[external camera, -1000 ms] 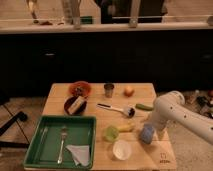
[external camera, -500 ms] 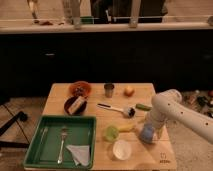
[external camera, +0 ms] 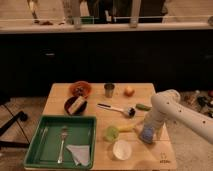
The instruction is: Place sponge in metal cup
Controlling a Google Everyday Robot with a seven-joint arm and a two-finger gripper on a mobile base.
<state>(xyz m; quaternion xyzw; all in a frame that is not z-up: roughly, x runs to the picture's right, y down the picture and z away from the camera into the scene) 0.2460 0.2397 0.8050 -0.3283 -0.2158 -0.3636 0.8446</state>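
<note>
2 bowls: orange bowl (external camera: 80, 88), dark bowl (external camera: 69, 106). 3 cups: metal cup (external camera: 109, 90), green cup (external camera: 111, 133), white cup (external camera: 121, 149). 1 tray (external camera: 60, 119), 1 fork (external camera: 62, 142), 1 gripper (external camera: 146, 135), low over desk's (external camera: 59, 95) right side.

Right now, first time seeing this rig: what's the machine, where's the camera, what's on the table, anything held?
A mobile robot's one white arm reaches in from the right. One view only, looking down on the wooden table; the camera's mount is not on record. The gripper is low at the table's right side, at a blue object, perhaps the sponge; held or not, I cannot tell. The metal cup stands at the back. Also: a red bowl, a green tray with a fork, a white cup.
</note>
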